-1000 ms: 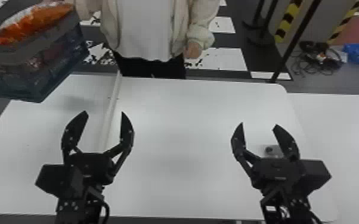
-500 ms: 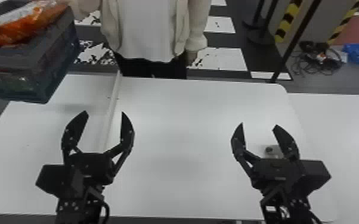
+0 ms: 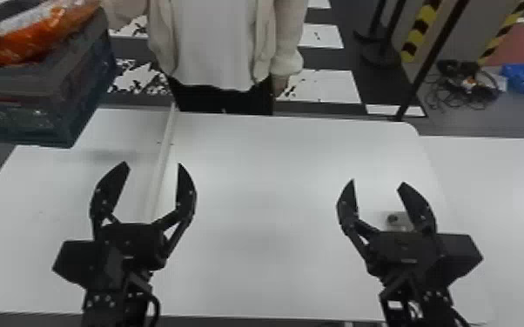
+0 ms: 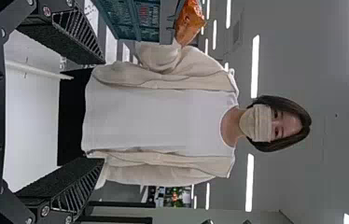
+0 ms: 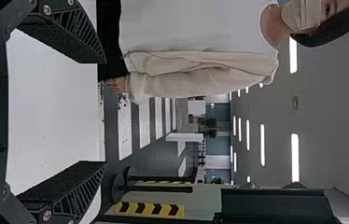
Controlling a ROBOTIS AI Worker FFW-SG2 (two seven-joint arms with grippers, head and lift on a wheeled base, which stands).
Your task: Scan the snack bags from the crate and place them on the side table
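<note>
And here's the left gripper (image 3: 152, 165) at eight o'clock, fingers pointing toward twelve above the white table (image 3: 274, 174), jaws spread wide and empty. Over at four, the right gripper (image 3: 377, 182) matches it, wide apart, nothing between. Up at ten sits the blue-grey crate (image 3: 87, 87), a glossy, crinkled snack bag (image 3: 35, 39), orange and whitish, lying on top!
</note>
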